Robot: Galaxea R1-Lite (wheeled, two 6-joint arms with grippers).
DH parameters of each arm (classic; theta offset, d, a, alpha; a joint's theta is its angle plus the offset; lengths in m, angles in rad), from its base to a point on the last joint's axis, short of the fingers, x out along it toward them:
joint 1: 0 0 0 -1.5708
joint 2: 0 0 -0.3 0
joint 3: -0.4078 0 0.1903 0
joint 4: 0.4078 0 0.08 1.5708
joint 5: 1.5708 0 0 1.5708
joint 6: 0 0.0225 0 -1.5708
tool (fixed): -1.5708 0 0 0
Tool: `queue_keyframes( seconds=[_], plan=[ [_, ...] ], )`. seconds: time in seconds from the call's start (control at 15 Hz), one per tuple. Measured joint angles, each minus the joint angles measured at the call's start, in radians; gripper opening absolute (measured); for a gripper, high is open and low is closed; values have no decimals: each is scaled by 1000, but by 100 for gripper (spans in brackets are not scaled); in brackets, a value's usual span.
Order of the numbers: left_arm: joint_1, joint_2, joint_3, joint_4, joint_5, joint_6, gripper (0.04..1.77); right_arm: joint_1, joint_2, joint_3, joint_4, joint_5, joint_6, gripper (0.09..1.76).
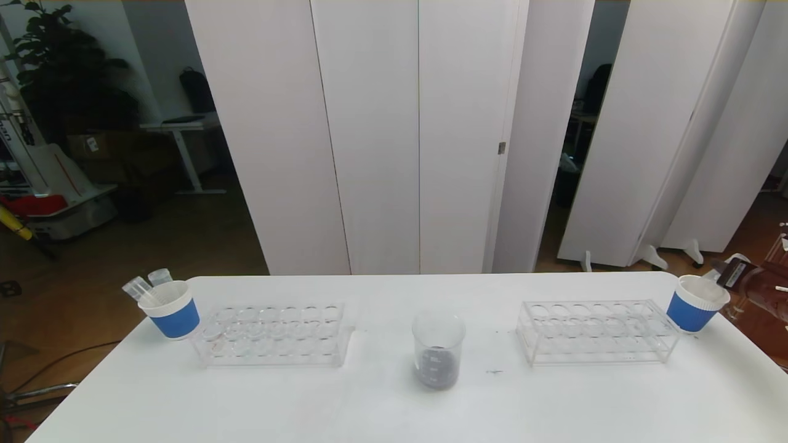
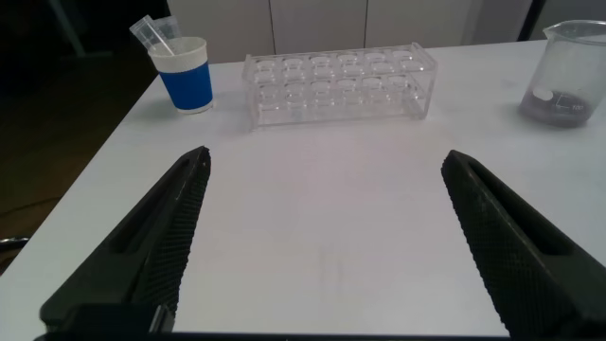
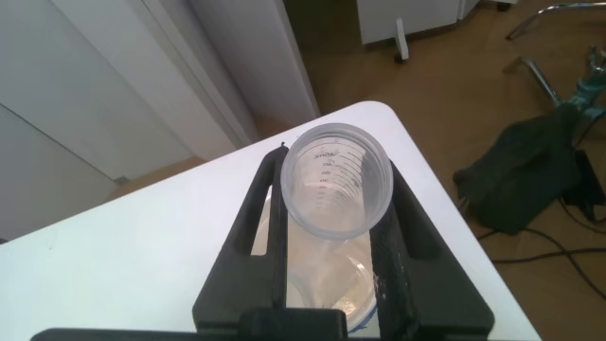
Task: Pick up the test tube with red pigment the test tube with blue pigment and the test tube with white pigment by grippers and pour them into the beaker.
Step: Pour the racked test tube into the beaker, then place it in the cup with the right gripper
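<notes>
Test tube (image 3: 336, 189), clear with printed marks and seemingly empty, is clenched between the fingers of the right gripper (image 3: 333, 170) at the table's (image 1: 394, 406) far right corner, over the right paper cup (image 1: 695, 307). Its open mouth faces the wrist camera. Its long axis runs away from that camera, base toward the cup; I cannot judge the exact tilt. If let go off-centre, it could strike the rim, tip the light cup or roll off the nearby edge. The left gripper (image 2: 322, 237) hangs with jaws spread over the near left area. The beaker (image 1: 438, 351) stands mid-table, holding dark liquid.
</notes>
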Motion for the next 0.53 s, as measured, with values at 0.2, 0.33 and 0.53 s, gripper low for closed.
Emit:
queue_keyframes(
  seconds=[0.2, 0.33, 0.53],
  plan=[
    [0, 0, 0, 0, 0, 0, 174, -1, -1, 1, -2, 1, -2, 87],
    [0, 0, 0, 0, 0, 0, 174, 0, -3, 0, -4, 0, -11, 156],
    [0, 0, 0, 0, 0, 0, 174, 1, -4, 0, -4, -3, -23, 175]
  ],
)
